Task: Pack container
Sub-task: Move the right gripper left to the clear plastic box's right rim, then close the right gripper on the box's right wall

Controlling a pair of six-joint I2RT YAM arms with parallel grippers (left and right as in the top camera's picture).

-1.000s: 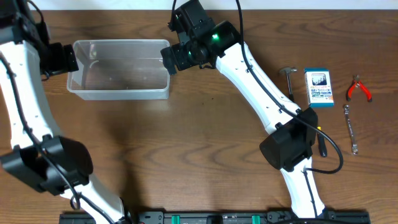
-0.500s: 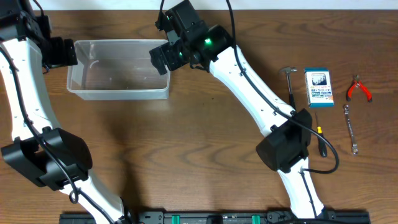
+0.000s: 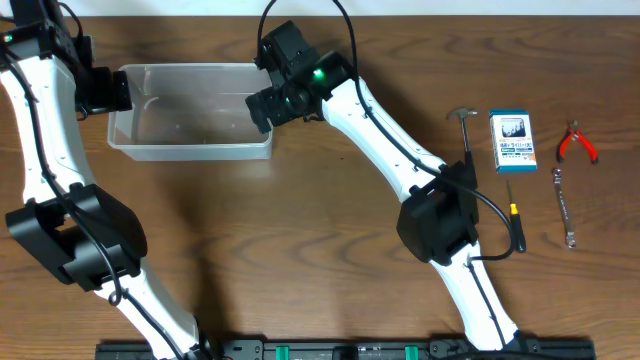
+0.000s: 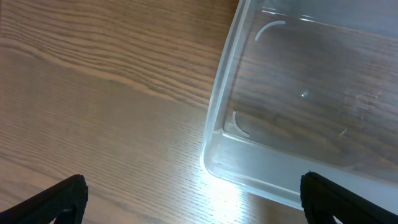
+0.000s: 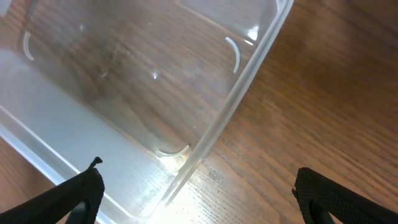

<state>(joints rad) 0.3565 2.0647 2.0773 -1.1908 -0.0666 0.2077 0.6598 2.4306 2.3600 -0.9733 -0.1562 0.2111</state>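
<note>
1. The container (image 3: 190, 150) sits on the table (image 3: 300, 230) at far left, long side running left to right, open side up.
2. The left gripper (image 3: 106, 92) hangs at the tub's left end. Jaws spread wide, gripping nothing. The left wrist view shows a rounded corner of the tub between the two dark fingertips (image 4: 59, 200).
3. The right gripper (image 3: 262, 106) is over the tub's right end. Jaws equally wide, nothing held. Its wrist view shows the tub's rim running diagonally between the fingertips (image 5: 81, 193).
4. Well apart at far right: hammer (image 3: 465, 128), blue-and-white box (image 3: 512, 140), red-handled pliers (image 3: 577, 143), wrench (image 3: 564, 205), screwdriver (image 3: 515, 225), all lying on the wood.
</note>
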